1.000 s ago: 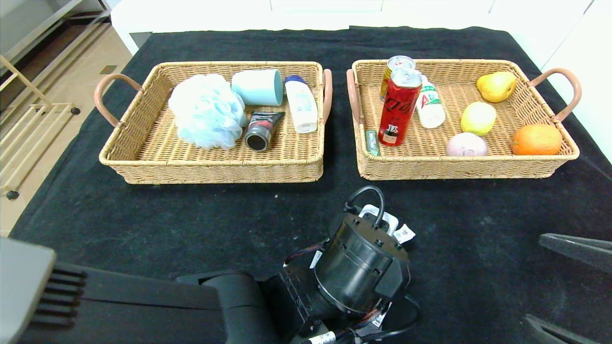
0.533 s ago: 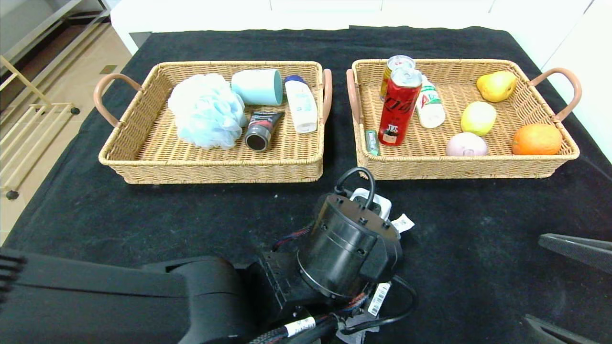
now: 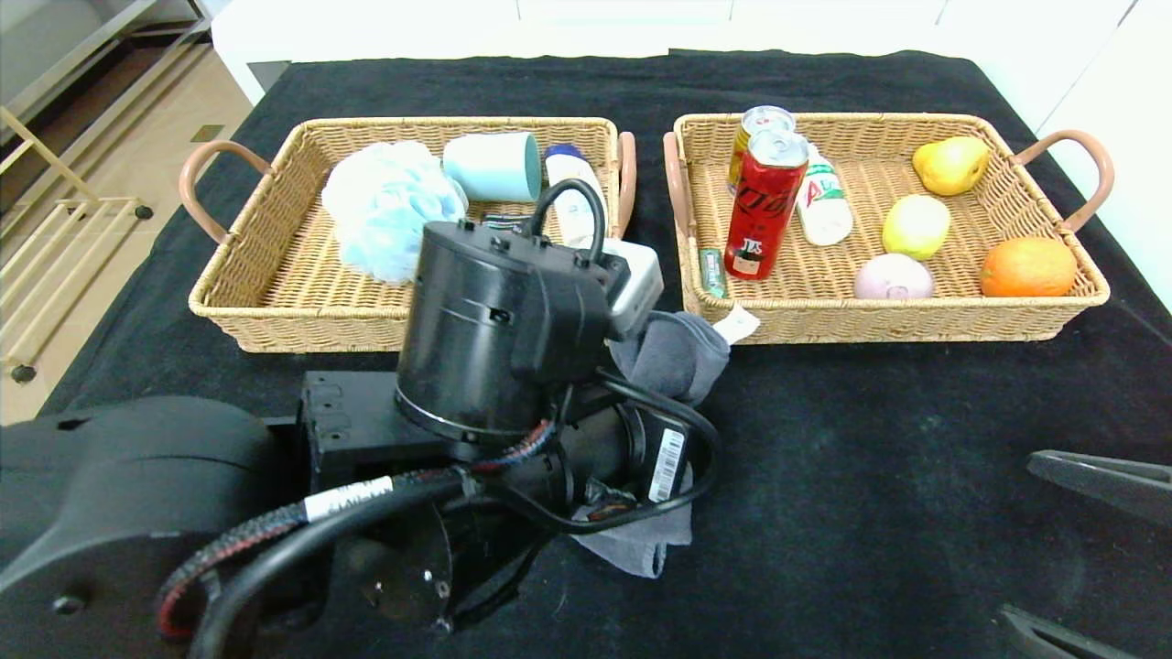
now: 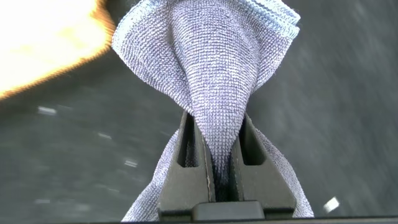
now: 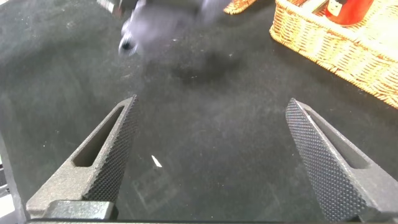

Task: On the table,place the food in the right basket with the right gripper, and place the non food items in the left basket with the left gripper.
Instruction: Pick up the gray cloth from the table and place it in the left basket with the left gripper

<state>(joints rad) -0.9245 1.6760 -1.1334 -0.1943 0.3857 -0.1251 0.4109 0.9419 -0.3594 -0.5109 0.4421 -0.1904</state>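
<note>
My left gripper (image 4: 216, 134) is shut on a grey cloth (image 4: 211, 68) and holds it lifted above the black table. In the head view the cloth (image 3: 673, 352) hangs beside the left arm, just in front of the gap between the two baskets. The left basket (image 3: 275, 302) holds a blue bath sponge (image 3: 389, 206), a cup (image 3: 494, 165), a bottle and a tube. The right basket (image 3: 879, 316) holds cans (image 3: 765, 201), a small bottle and fruit (image 3: 1025, 265). My right gripper (image 5: 211, 155) is open and empty at the table's front right.
The left arm (image 3: 494, 329) hides the front right part of the left basket. The table edges lie close behind both baskets and along the right side. A shelf rack (image 3: 46, 229) stands off the table on the left.
My left arm has risen and moved back and left toward the left basket, lifting the grey cloth off the table. The right arm has not moved.
</note>
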